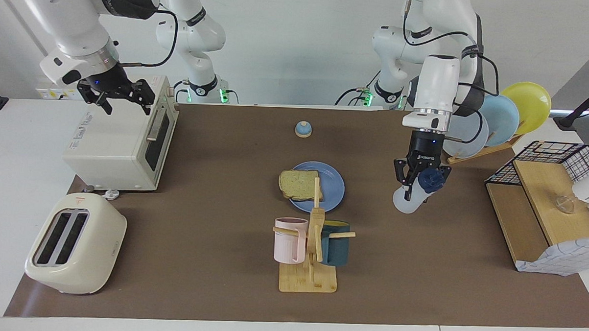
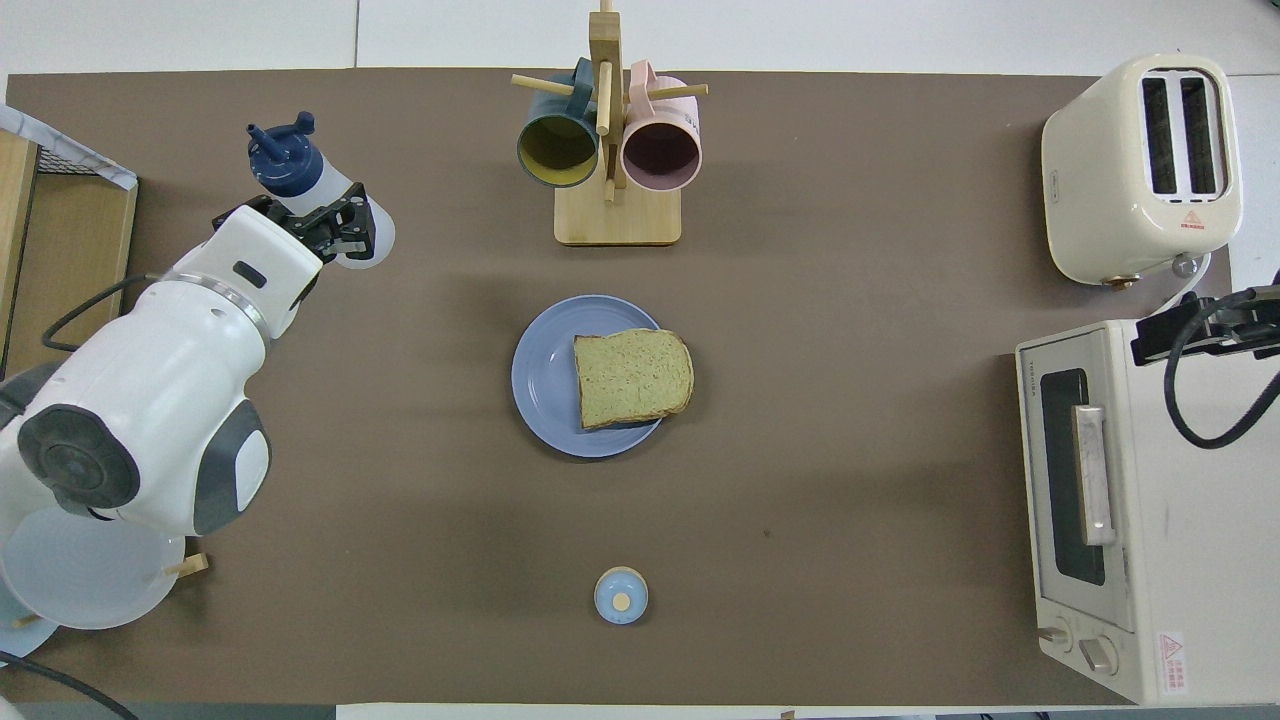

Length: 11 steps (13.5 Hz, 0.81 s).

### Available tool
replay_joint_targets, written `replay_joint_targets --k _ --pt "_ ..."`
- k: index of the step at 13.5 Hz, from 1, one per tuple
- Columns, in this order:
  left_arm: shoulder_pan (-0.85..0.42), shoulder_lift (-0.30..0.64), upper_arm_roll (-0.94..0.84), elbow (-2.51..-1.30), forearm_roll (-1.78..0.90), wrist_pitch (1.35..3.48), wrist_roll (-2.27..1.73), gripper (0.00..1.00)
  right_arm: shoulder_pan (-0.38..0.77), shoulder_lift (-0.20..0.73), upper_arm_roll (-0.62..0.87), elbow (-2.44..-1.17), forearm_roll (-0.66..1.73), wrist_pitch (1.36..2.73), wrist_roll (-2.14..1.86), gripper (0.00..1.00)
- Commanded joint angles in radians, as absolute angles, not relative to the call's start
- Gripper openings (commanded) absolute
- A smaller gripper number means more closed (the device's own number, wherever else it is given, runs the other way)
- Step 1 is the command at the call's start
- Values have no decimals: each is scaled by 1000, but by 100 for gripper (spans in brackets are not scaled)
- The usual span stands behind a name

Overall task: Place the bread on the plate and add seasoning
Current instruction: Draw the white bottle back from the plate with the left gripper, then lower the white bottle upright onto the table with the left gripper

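The bread lies flat on the round blue plate at the middle of the mat, overhanging the plate's rim toward the right arm's end. The seasoning bottle hangs tilted in the air with my left gripper shut on its body. Its navy cap points away from the robots, and it is over bare mat between the plate and the wooden shelf. My right gripper waits open and empty over the toaster oven.
A mug tree with a pink and a dark mug stands just farther from the robots than the plate. A small blue bell sits nearer to them. A toaster, an upright plate rack and a wire-and-wood shelf line the table's ends.
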<state>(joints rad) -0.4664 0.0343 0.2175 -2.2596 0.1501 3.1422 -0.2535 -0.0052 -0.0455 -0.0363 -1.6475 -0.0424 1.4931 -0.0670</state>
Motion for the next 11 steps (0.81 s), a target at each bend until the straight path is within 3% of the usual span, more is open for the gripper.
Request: replay_joint_targets --k 1,11 --pt "-451 78 210 -2296 133 3285 -265 0 -15 -57 -35 -1661 -23 1496 -97 100" --pt "-439 230 216 -2322 132 3502 -276 0 -14 -57 -35 -1661 -23 1496 -97 100"
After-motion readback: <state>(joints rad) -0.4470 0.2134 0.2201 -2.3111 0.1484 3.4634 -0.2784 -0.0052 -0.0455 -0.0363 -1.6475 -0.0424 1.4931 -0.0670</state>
